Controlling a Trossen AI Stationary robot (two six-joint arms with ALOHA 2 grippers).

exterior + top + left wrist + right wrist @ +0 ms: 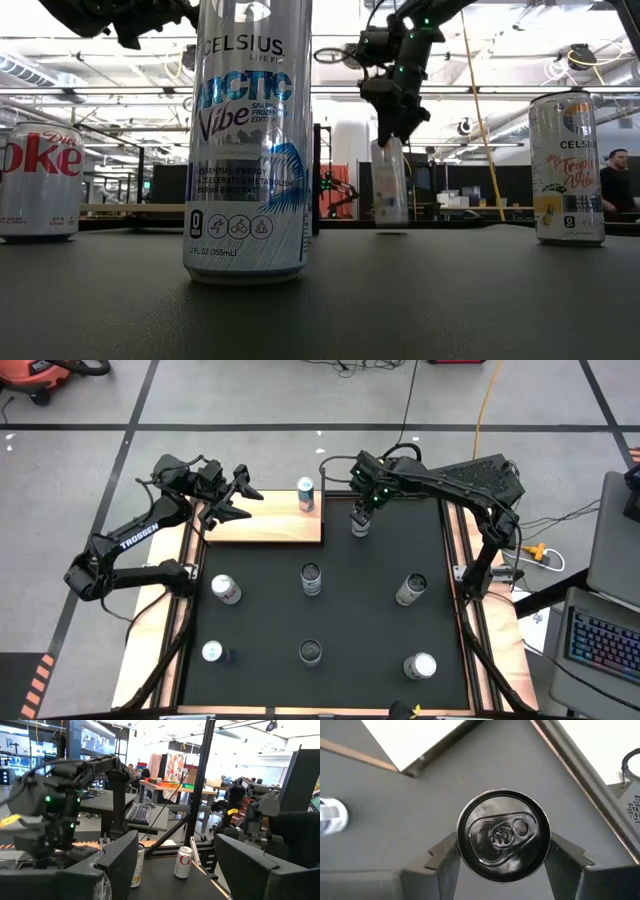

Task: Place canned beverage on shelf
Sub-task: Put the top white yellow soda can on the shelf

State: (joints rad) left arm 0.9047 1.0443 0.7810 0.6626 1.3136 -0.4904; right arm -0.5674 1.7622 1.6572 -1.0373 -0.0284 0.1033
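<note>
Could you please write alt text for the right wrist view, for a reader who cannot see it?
Seen from directly above, the right gripper has its two dark fingers against opposite sides of an upright can with an unopened pull-tab top, held just above the black mat. Another can shows at the edge.

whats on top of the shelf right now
One can stands upright on the shelf, near its far right corner. The rest of the board shows bare, except where the left tool overhangs it.
</note>
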